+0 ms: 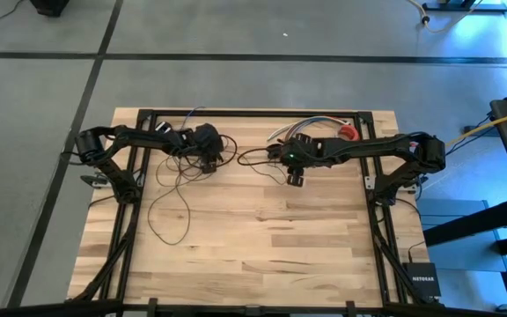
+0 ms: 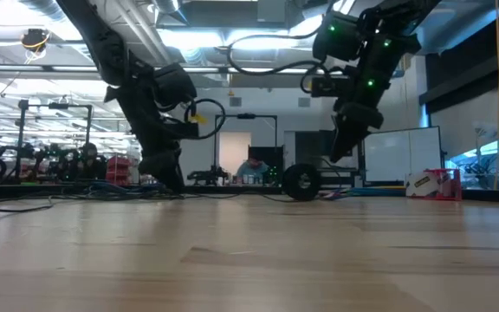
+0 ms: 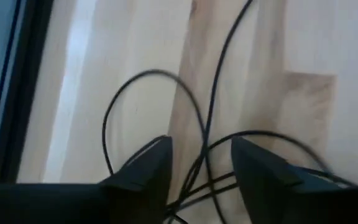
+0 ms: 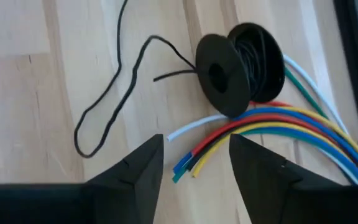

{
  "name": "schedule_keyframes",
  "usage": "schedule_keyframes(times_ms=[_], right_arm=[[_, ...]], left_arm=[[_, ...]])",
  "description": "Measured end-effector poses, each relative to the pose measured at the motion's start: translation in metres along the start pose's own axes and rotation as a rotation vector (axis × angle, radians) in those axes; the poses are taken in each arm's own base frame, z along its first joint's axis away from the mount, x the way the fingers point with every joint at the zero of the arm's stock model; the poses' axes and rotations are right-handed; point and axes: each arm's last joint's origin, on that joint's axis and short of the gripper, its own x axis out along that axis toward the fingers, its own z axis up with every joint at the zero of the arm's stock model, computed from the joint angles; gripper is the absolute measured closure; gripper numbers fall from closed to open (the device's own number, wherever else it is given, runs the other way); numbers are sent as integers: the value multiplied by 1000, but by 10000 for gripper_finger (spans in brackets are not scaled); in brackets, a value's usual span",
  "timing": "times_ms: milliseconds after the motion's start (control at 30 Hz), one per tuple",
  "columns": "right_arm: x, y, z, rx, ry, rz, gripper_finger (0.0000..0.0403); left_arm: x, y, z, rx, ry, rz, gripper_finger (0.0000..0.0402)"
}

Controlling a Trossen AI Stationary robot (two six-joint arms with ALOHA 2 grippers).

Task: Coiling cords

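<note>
The table [image 1: 262,238] is pale wood planks in a black frame, standing on a grey concrete floor [image 1: 42,106] crossed by dark lines. The cord [image 1: 172,198] sprawls in loose loops over the table's left half, with more of it wound on a black spool [image 4: 241,65] toward the far edge. The left end effector [image 1: 208,163] hangs low over the tangle, fingers apart with strands running between them but nothing pinched. The right end effector [image 1: 295,179] hovers near the middle, fingers spread and empty, with the spool and a fan of coloured wires [image 4: 272,134] just beyond. Across the table the room is a bright workshop with ceiling lights, racks of gear, and a person [image 2: 254,169] seated far back.
</note>
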Motion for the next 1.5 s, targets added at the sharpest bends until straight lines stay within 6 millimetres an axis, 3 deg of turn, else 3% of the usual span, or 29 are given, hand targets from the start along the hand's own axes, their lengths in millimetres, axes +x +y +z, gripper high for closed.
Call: schedule_keyframes(times_ms=[167,433,667,900,1000,1267,1500], right_arm=[[0,0,0,-23,-4,-1,214],[0,0,0,-24,0,-1,214],[1,0,0,-48,-6,-6,214],[10,-1,-10,-114,-14,-78,214],[11,-12,-4,-100,-109,-78,214],[8,-69,5,-22,-398,13,214],[18,-98,-2,29,-423,-26,214]], left_arm=[[-25,1,13,-1,-42,-3,217],[-72,7,21,-87,-292,23,222],[-66,-6,5,-131,-332,-103,223],[-62,-27,-2,-153,-401,-368,224],[-65,-29,3,-156,-446,-369,224],[-69,-30,10,-143,-523,-356,224],[-68,-30,10,-176,-516,-365,224]])
